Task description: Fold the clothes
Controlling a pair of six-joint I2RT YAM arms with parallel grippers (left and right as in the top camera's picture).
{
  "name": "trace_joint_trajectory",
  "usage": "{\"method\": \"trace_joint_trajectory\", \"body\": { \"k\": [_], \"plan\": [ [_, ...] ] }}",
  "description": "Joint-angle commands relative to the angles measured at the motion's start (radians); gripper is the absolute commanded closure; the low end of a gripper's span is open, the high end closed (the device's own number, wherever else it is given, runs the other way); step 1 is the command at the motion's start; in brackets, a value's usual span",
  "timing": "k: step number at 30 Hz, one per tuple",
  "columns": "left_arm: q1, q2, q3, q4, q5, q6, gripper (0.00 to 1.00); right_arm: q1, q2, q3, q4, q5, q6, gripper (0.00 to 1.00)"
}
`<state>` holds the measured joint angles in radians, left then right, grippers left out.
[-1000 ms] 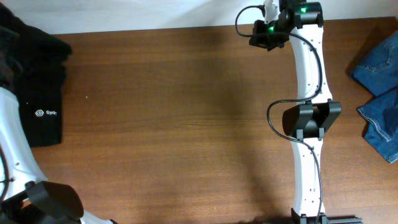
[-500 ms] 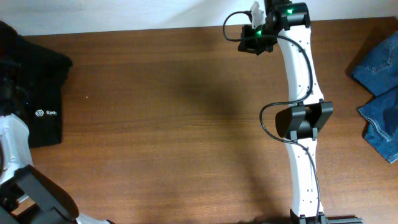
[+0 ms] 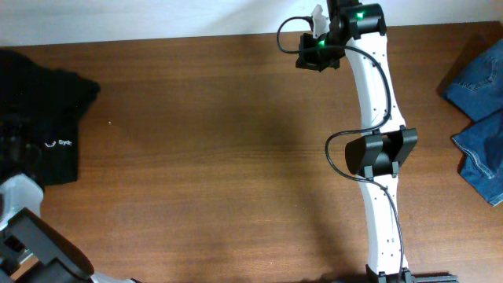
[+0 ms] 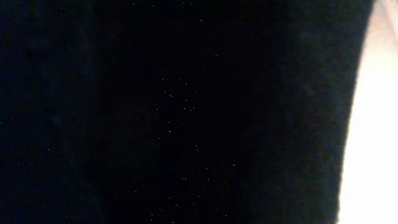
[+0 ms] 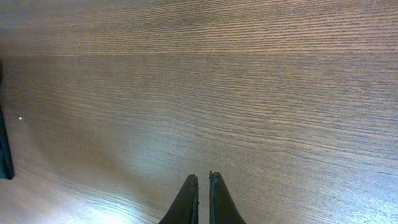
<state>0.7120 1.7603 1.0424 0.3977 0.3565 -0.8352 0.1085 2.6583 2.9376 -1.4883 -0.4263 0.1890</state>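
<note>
Overhead, we see the brown wooden bench point(image 3: 220, 157) with dark cloth heaped at its left edge. The plain black soft-fabric trousers point(image 3: 43, 79) lie bunched toward the far-left corner, touching a black top with a small white logo point(image 3: 56, 161) on the same edge. We cannot tell where one garment ends and the other begins. Blue denim jeans point(image 3: 481, 118) sit at the right edge, well apart.

Our white left arm point(image 3: 16, 195) reaches from the near-left corner into the heap. Its wrist view shows almost only black fabric, so we cannot tell whether the left fingers are wide or narrow, but they are probably holding cloth. Our right fingers point(image 5: 188, 199) are pressed nearly together, holding nothing, above bare wood near the far edge.

We judge the step to be laying the trousers down on the heap at the left edge, with no fold begun. The next move is to finish lowering the trousers onto the heap and let go.
</note>
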Motion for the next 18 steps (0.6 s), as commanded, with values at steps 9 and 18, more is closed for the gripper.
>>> {"method": "trace_joint_trajectory", "body": {
  "k": [9, 18],
  "plan": [
    [0.034, -0.040, -0.158, 0.006, -0.058, -0.076, 0.99, 0.010, -0.023, 0.012, -0.002, -0.019, 0.038, 0.96],
    [0.058, -0.040, -0.256, 0.019, -0.148, -0.197, 1.00, 0.010, -0.033, 0.012, -0.020, -0.019, 0.037, 0.96]
  ]
}}
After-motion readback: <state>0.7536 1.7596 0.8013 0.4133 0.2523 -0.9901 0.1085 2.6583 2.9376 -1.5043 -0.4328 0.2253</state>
